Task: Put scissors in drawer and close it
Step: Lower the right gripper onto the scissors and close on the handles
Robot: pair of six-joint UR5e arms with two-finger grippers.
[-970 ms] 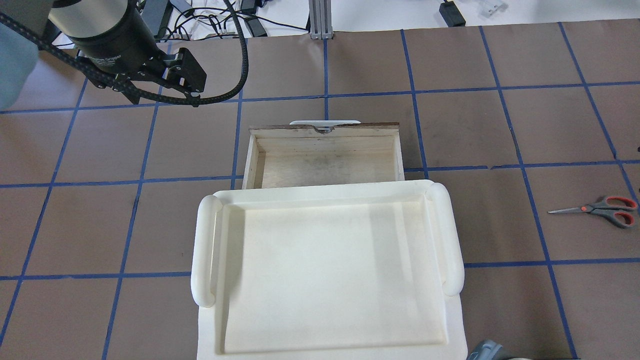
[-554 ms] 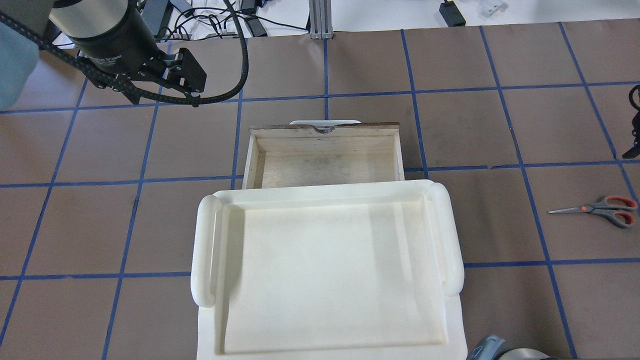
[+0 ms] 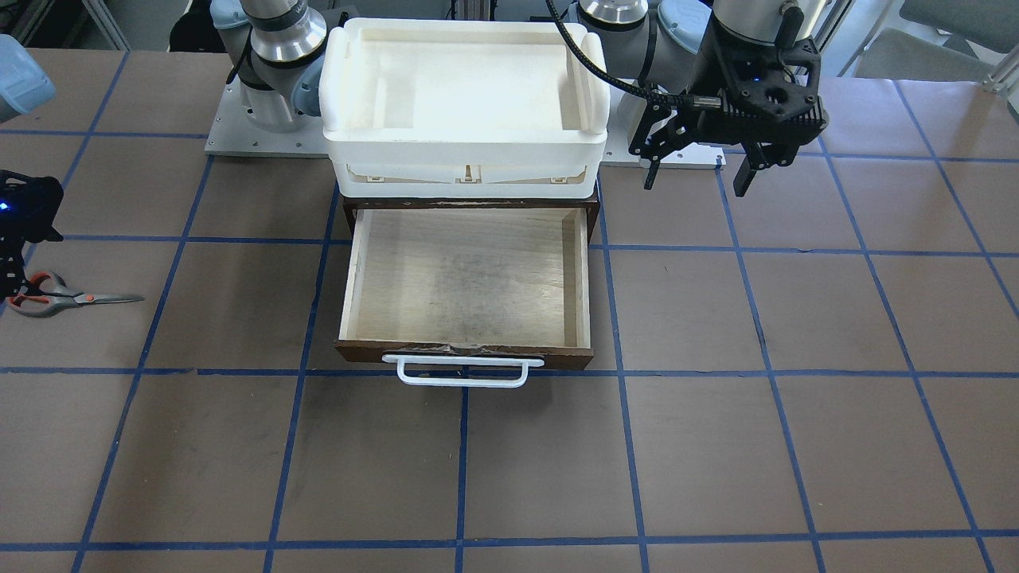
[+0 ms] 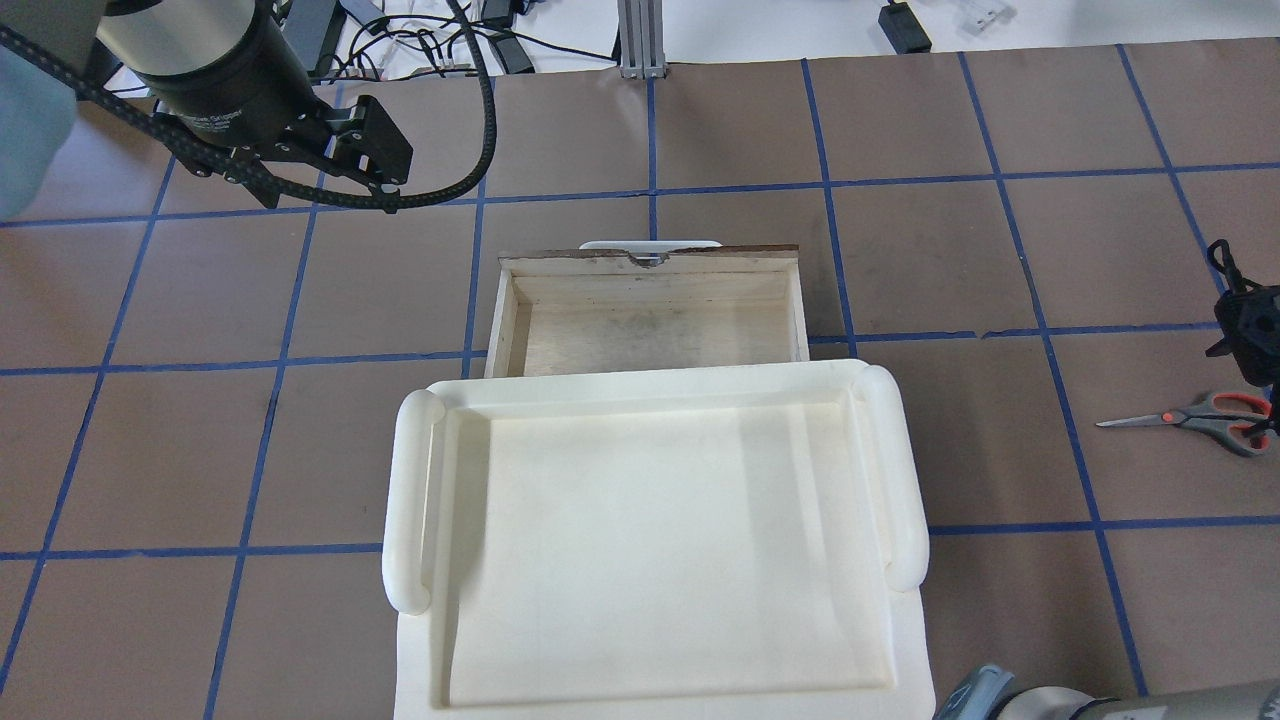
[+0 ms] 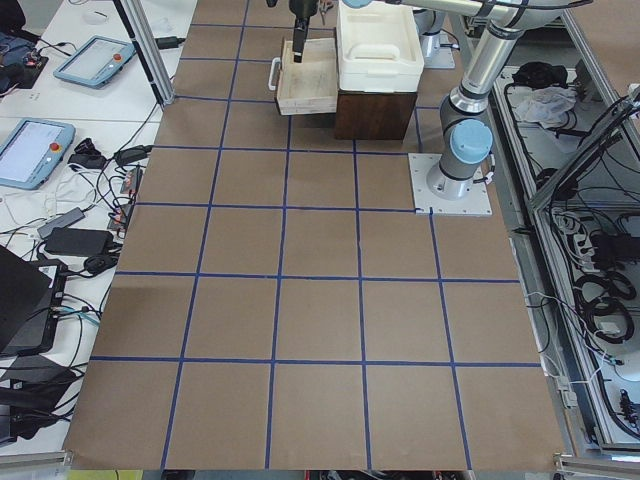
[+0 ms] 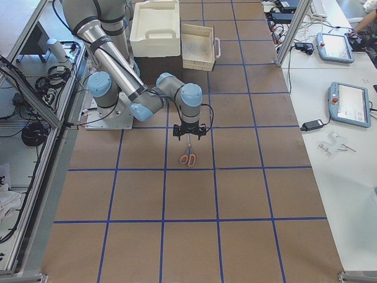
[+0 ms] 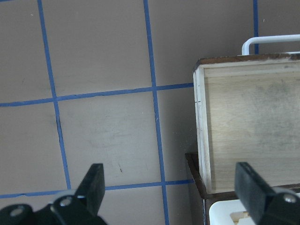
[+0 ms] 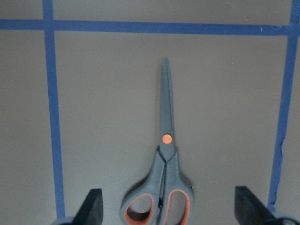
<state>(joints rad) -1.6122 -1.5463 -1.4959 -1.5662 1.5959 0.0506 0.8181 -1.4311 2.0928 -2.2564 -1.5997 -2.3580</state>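
The scissors (image 4: 1190, 420) lie flat on the table at the far right, blades pointing toward the drawer. They also show in the front view (image 3: 60, 298) and the right wrist view (image 8: 164, 159). My right gripper (image 4: 1255, 395) hangs open over their handles, its fingers (image 8: 93, 208) wide apart on either side and not touching. The drawer (image 4: 650, 330) is pulled out and empty, white handle at its far end (image 3: 462, 372). My left gripper (image 3: 696, 181) is open and empty, raised left of the drawer; the drawer's corner shows in its wrist view (image 7: 248, 126).
A white plastic tray (image 4: 660, 382) sits on top of the dark cabinet that holds the drawer and covers the drawer's near end. Brown table paper with a blue tape grid lies all around. Cables and a metal post stand at the far edge.
My right gripper has come in from the right edge and moved over the scissors' handles. The left arm, drawer and scissors have not moved.
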